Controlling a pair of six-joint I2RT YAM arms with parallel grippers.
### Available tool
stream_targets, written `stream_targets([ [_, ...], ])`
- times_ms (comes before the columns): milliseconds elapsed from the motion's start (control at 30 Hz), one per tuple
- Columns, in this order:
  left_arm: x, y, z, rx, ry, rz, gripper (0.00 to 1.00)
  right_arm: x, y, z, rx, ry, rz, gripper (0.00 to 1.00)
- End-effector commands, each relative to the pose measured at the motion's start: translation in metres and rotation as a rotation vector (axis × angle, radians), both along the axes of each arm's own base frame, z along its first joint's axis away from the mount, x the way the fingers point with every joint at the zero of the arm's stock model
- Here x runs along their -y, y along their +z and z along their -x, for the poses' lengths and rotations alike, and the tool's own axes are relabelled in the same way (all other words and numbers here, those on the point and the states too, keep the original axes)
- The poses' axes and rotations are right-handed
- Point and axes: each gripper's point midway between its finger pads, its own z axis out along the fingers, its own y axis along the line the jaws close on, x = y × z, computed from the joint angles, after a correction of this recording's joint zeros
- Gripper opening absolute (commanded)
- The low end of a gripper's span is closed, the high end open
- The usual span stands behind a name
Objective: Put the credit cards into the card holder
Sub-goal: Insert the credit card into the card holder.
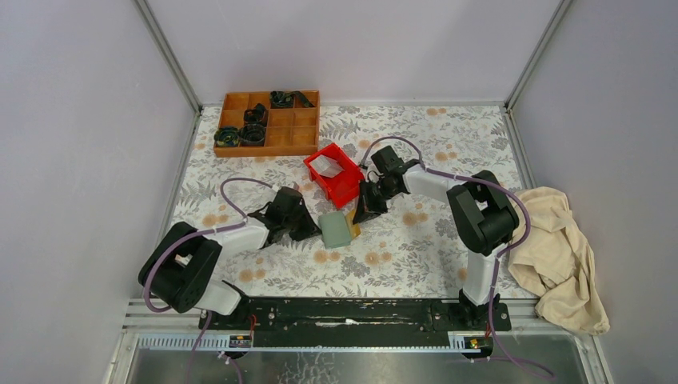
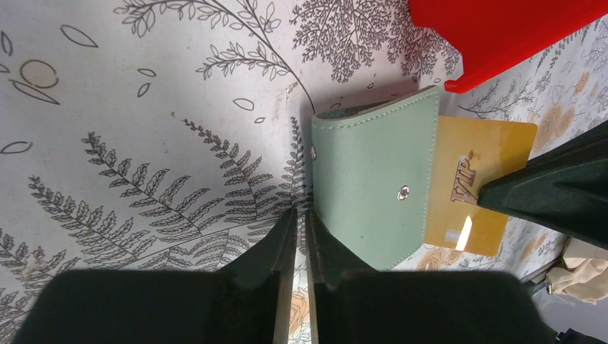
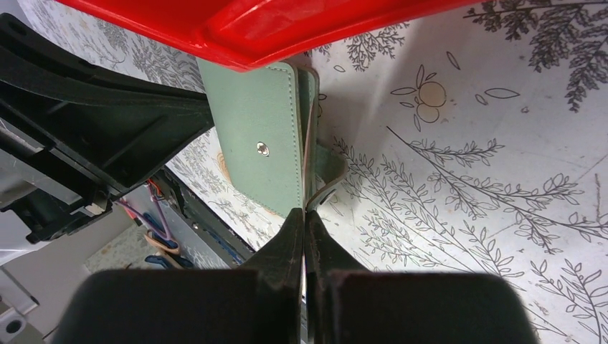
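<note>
Both right gripper [image 3: 305, 213] jaws pinch the edge of the yellow VIP card [image 2: 480, 179], half tucked into the sage-green card holder [image 2: 373, 179] lying by the red bin [image 2: 502, 29]. Just beside the holder, left gripper [image 2: 301, 215] jaws stand a slit apart, empty.

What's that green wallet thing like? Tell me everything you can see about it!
The card holder is a flat sage-green wallet that looks like soft leather. It has pale stitching round its edges and two small silver studs. It lies folded over on the flowery tablecloth, close beside the red bin. A yellow card pokes out from its open side, pinched by the right gripper. The left gripper touches its opposite edge.
</note>
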Motion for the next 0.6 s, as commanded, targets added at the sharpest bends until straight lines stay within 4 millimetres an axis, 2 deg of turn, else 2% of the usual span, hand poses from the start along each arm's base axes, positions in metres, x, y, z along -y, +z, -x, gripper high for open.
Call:
stream_targets([
  [0,-0.01,-0.021,0.012,-0.053,-0.026,-0.073,0.16,-0.008,0.024,-0.003,0.028,-0.002,-0.09,0.0],
  [567,-0.019,-0.031,0.025,-0.093,-0.033,-0.109,0.14,-0.002,0.025,-0.006,0.042,-0.06,-0.16,0.0],
])
